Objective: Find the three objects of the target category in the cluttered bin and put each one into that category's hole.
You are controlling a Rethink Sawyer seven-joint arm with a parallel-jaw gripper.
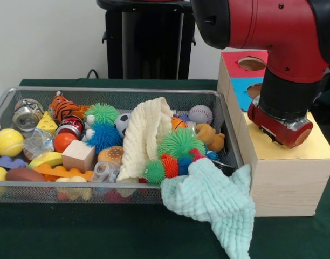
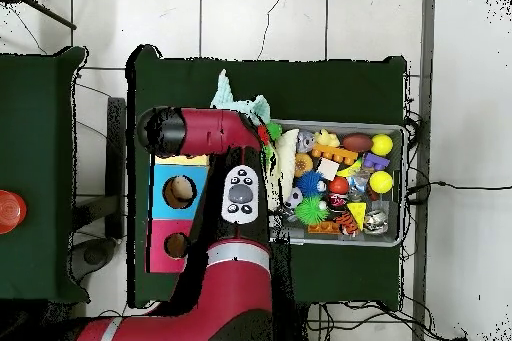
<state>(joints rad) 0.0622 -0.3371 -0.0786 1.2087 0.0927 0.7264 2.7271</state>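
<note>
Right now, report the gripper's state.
Gripper: cannot be told; the arm hangs over the wooden box and no fingertips show in either view.

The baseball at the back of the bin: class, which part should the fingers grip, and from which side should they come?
Grip the baseball across its upper half, coming straight down. Only its top shows: a teddy crowds its front and the bin wall stands behind it, so side approaches look blocked.
</note>
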